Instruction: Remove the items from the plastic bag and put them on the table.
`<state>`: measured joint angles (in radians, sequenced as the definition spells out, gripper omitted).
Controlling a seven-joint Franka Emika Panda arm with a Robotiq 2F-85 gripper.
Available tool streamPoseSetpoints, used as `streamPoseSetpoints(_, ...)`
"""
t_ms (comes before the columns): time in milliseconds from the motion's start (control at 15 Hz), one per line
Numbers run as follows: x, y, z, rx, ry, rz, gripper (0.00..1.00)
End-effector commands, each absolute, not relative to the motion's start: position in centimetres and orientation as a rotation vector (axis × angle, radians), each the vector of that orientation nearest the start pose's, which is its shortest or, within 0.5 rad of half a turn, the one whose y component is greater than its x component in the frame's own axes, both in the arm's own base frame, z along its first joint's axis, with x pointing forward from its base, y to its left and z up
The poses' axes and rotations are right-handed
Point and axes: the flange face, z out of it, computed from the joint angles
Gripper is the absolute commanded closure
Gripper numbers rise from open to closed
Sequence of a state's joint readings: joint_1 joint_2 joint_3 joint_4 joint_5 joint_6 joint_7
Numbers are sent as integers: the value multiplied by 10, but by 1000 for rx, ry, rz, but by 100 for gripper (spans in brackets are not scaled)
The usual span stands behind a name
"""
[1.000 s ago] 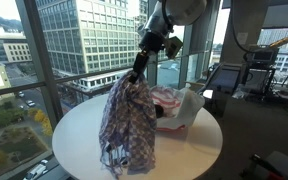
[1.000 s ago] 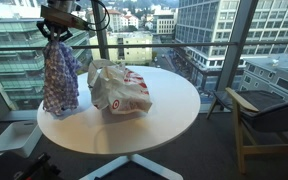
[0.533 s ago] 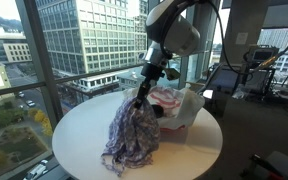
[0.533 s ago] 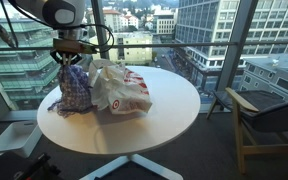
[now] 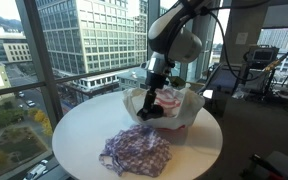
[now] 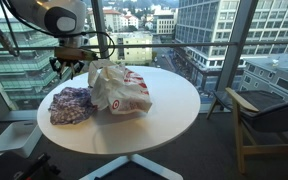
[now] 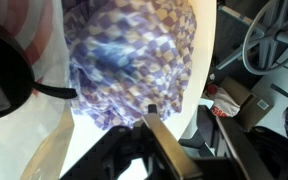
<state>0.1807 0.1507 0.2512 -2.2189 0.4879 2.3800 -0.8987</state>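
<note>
The checkered cloth (image 5: 136, 153) lies crumpled in a low heap on the round white table (image 5: 74, 130), on its near side in an exterior view. It sits just beside the white and red plastic bag (image 5: 176, 106), which slumps further back on the tabletop. The gripper (image 5: 147, 112) hangs above the table at the left end of the bag. It is higher than the cloth and a little farther back, with clear air between it and the fabric. In an exterior view the same cloth (image 6: 72, 104) rests near the left edge of the table (image 6: 154, 125), with the bag (image 6: 120, 88) just to its right; whether the two touch cannot be told. There the gripper (image 6: 70, 67) hovers over the far part of the cloth with its jaws spread apart and nothing between them. The wrist view looks down on the purple and white checks of the cloth (image 7: 134, 55), which fill the upper middle of the picture. Two dark fingers reach in from the bottom edge without touching the fabric. The pale tabletop (image 7: 24, 150) shows at lower left, and a striped reddish patch at upper left appears to be the bag (image 7: 44, 25).
</note>
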Motion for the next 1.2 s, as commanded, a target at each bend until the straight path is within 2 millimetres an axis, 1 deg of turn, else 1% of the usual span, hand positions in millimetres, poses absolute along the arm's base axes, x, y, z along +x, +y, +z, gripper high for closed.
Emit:
streamPoseSetpoints(0,495,222,342,-2525,-1233,-152,21)
streamPoseSetpoints(133,500,211,351,-2590,-1215,-166,6)
streamPoseSetpoints(200,506,205,353,-2605,-1223,-182,1)
streamPoseSetpoints(333,519,191,358,-2654,-1253,-239,0)
streamPoseSetpoints(400,522,180,367,-2683,-1247,-275,0)
streamPoseSetpoints(467,516,192,351,-2635,-1255,-212,0)
streamPoseSetpoints(600,522,179,356,-2662,-1248,-233,0)
streamPoseSetpoints(667,523,177,357,-2666,-1245,-237,0)
streamPoseSetpoints(800,534,173,356,-2670,-1159,-293,0)
streamPoseSetpoints(933,554,169,347,-2685,-1024,-303,0)
streamPoseSetpoints(1133,589,159,328,-2685,-837,-299,0)
